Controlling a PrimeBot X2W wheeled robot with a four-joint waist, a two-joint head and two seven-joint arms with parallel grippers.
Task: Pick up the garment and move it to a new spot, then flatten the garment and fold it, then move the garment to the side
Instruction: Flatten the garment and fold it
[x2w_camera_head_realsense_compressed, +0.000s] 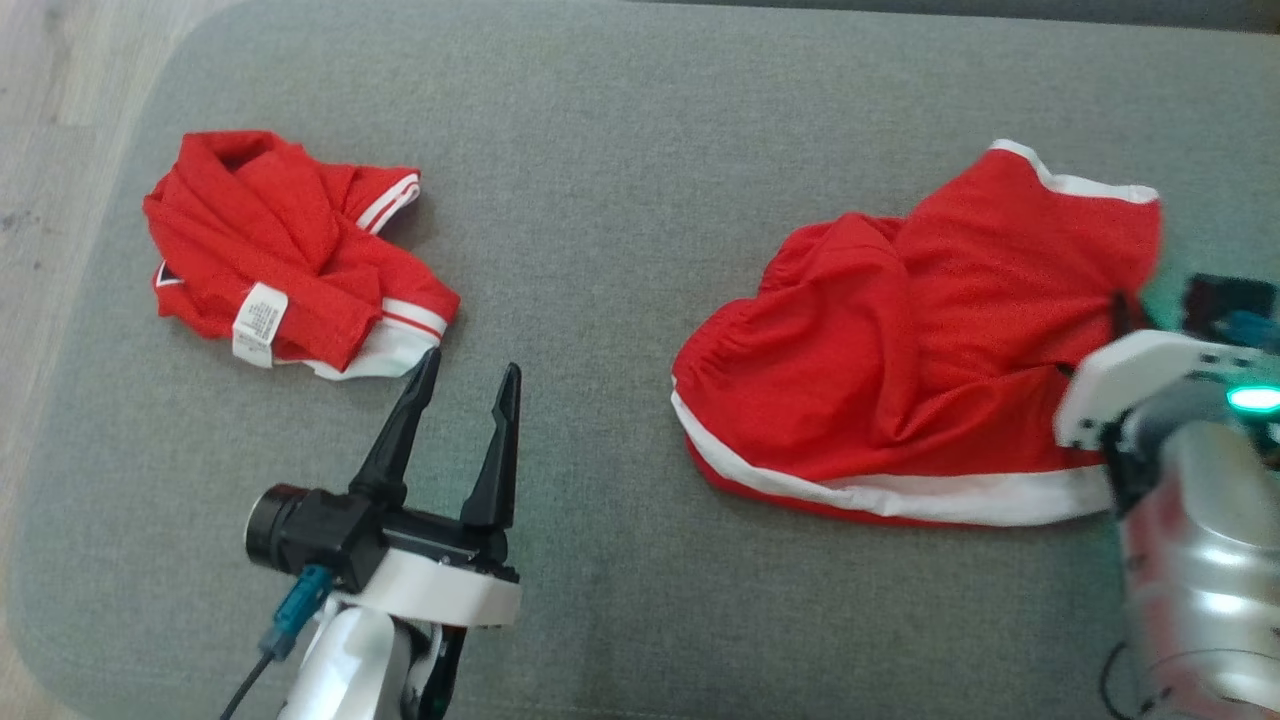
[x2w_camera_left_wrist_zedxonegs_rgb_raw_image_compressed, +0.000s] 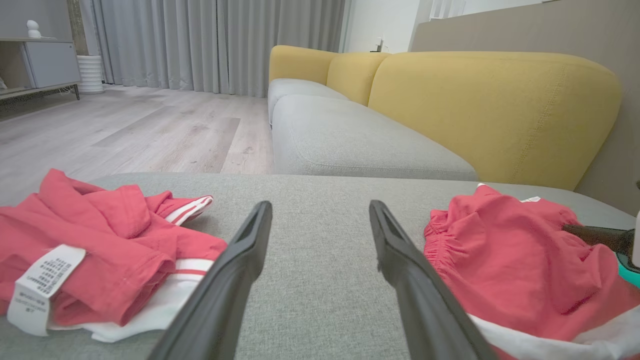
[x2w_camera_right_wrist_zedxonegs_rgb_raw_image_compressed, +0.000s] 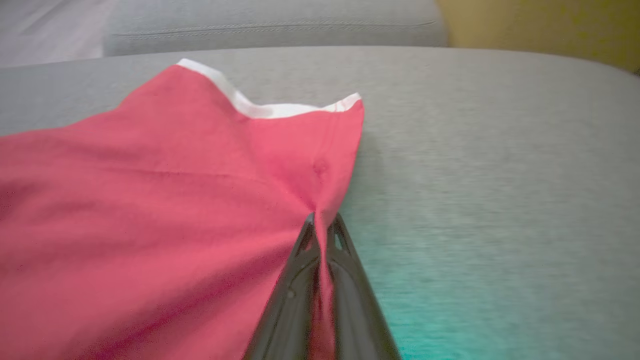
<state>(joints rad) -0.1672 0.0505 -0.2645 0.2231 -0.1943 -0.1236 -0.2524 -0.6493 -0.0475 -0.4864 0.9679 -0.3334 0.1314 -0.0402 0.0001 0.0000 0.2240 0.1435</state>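
1. Nearest to the robot, at the lower left of the head view, the left gripper (x2w_camera_head_realsense_compressed: 472, 362) hangs over the grey cushion (x2w_camera_head_realsense_compressed: 600, 200). Its two dark fingers are spread wide apart and there is nothing between them.
2. At the lower right of the head view is the pale right forearm (x2w_camera_head_realsense_compressed: 1200, 560), with a green light (x2w_camera_head_realsense_compressed: 1255, 400) on the wrist. This part is a little blurred.
3. The right gripper (x2w_camera_right_wrist_zedxonegs_rgb_raw_image_compressed: 322, 220) has its fingers pressed together on a thin fold of the red garment (x2w_camera_head_realsense_compressed: 900, 370). In the right wrist view the cloth runs between the two tips, and tight creases lead toward them.
4. This red garment lies on the right half of the cushion, loosely spread. It has a gathered waistband at its left side and a white band along its near edge and at its far corner. The pinch is at its right edge.
5. The left fingers point toward a second red garment (x2w_camera_head_realsense_compressed: 290, 250), crumpled in a heap on the left half of the cushion, well apart from the first. One tip is just beside its white hem; I cannot tell if it touches. A white care label (x2w_camera_head_realsense_compressed: 258, 323) lies on this heap.
6. Farther away, the left wrist view shows a grey sofa seat (x2w_camera_left_wrist_zedxonegs_rgb_raw_image_compressed: 350, 145) with a yellow back (x2w_camera_left_wrist_zedxonegs_rgb_raw_image_compressed: 490, 110), a pale wooden floor (x2w_camera_left_wrist_zedxonegs_rgb_raw_image_compressed: 150, 130) and grey curtains (x2w_camera_left_wrist_zedxonegs_rgb_raw_image_compressed: 210, 45).
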